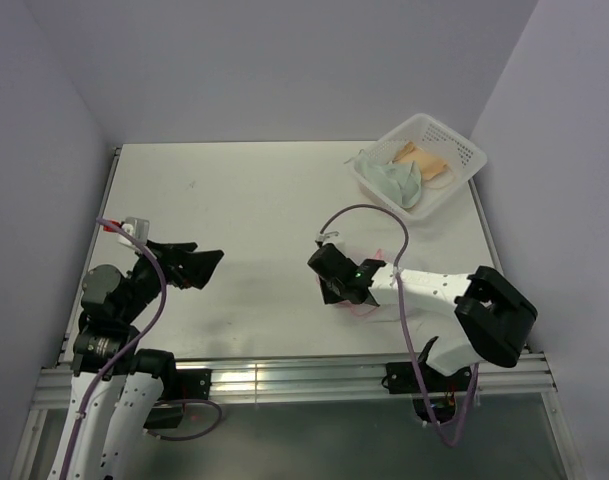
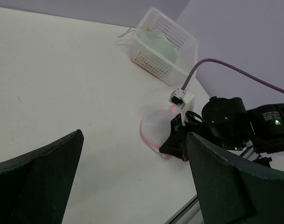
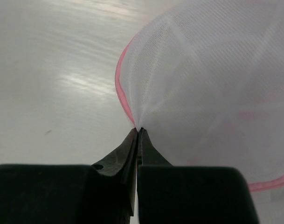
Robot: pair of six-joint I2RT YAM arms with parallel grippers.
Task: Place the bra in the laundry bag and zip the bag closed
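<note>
1. At the left side, about midway front to back, the left gripper (image 1: 199,268) is held above the table (image 1: 234,200), fingers spread and nothing between them, apparently kept free for the bra.
2. Right of centre, the mesh of the laundry bag (image 3: 202,93) is pinched beside its pink zipper rim (image 3: 122,93) by the pressed-together right gripper (image 3: 138,132), probably to steady it. The pinch is shown only by the right wrist view and is hidden from above.
3. At the far right corner, the bra (image 1: 394,182), judged to be the pale green garment, is lying in the white perforated basket (image 1: 456,185), not yet bagged.
</note>
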